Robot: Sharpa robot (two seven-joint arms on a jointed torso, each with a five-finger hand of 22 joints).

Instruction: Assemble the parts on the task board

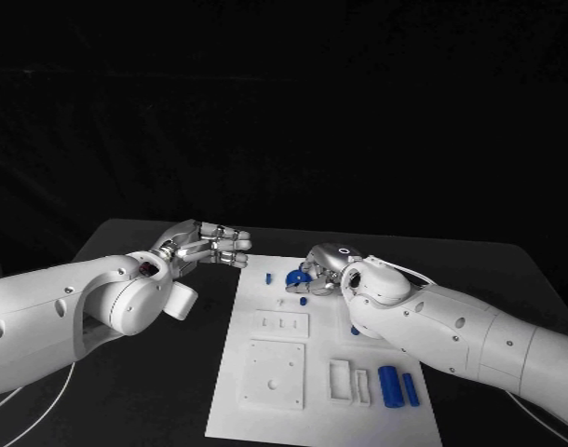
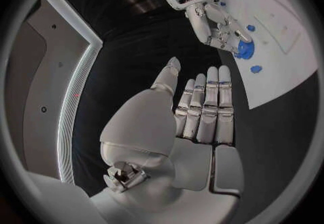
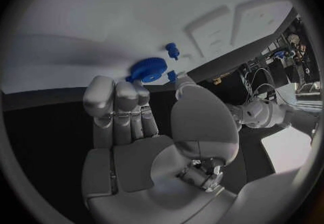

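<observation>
Nearest, low on the task board, two blue cylinders lying loose; farther up, right hand opening at a round blue part (light, stiff, probably slick, best taken by its rim), left hand released, fingers straight, beside the board.

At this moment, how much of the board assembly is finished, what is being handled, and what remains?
Nothing looks assembled yet. The right robot hand has its fingertips at a round blue part near the far end of the task board; a firm grip cannot be confirmed. The left robot hand hovers open beside the board. Still loose: a small blue peg and two blue cylinders lying at the near end.
</observation>
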